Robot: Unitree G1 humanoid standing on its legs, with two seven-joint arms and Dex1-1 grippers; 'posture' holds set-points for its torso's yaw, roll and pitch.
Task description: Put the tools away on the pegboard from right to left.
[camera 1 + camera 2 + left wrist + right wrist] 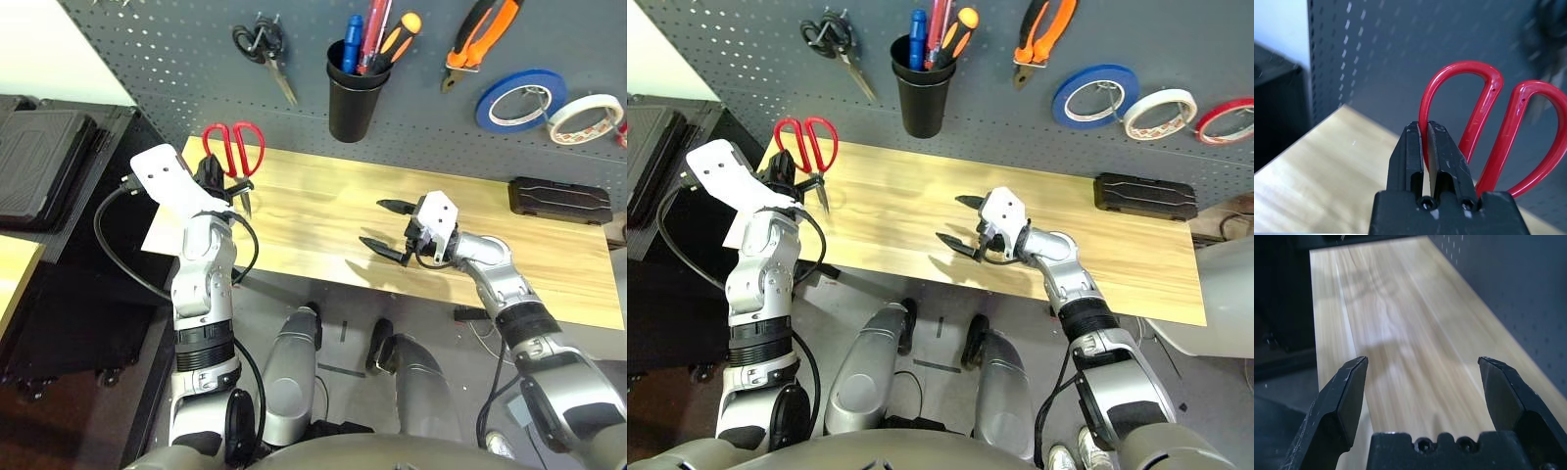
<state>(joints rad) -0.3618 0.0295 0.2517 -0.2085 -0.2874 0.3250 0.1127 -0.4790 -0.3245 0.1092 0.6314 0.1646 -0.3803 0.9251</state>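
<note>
light wood table [323, 211]; black cabinet [49, 166] beside; grey floor [343, 333].

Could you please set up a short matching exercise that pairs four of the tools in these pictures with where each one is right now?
Things:
1. red-handled scissors
2. orange-and-black-handled pliers
3. whitish tape roll
4. slim screwdriver

Places:
A. standing in the black cup
B. held above the table's left end by the left gripper
C. hanging on the pegboard, just right of the blue tape roll
D. hanging on the pegboard, between the cup and the blue tape roll

Pairs: 1-B, 2-D, 3-C, 4-A
</note>
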